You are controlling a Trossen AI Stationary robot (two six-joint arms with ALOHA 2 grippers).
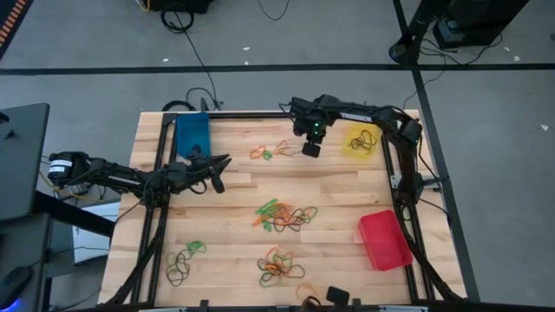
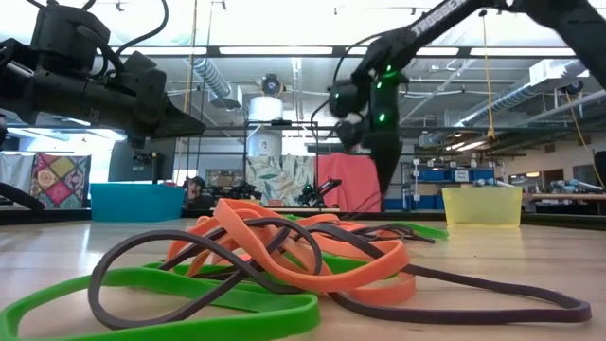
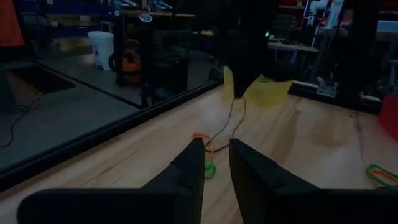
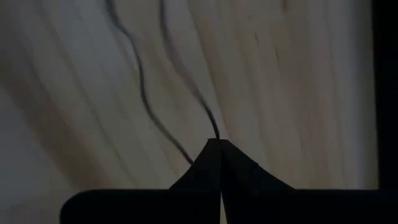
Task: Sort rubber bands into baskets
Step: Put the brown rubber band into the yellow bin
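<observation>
High view: wood-plank table [image 1: 347,260]. Right gripper [image 1: 310,149] hangs between the orange-green bands [image 1: 264,153] and the yellow basket [image 1: 361,141], which lies just to its side and already holds dark bands. Left gripper [image 1: 218,166] waits beside the blue basket [image 1: 192,134]; red basket [image 1: 384,240] well apart.

Low view: flat, matte elastic loops lie tangled in the foreground.

Left wrist view: fingers slightly apart, empty.

Right wrist view: fingers pinched together on a thin dark band [image 4: 149,87], trailing long and limp.
</observation>
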